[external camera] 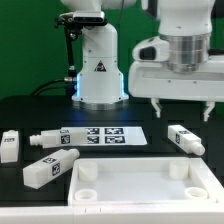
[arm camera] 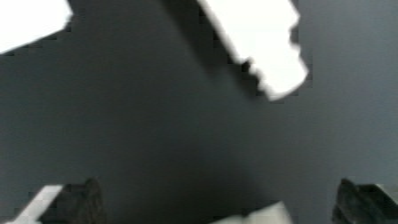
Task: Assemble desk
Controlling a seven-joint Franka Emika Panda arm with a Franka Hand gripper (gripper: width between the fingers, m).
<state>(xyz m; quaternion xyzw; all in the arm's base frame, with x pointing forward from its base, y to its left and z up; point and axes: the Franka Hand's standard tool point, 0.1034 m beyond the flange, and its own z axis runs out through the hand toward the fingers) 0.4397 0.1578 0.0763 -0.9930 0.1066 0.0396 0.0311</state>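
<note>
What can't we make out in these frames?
- Exterior view: white frame in front of the desk top is cut off by the bottom edge; its near side is unseen.
- Exterior view: leftmost leg is cut off by the left edge.
- Wrist view: white shape is blurred; which part it is cannot be told.

Blurred white shape, dark table, pincer spread wide.

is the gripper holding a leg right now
No, the gripper hangs open with nothing between its jaws, and the nearest leg lies flat, untouched.
</note>
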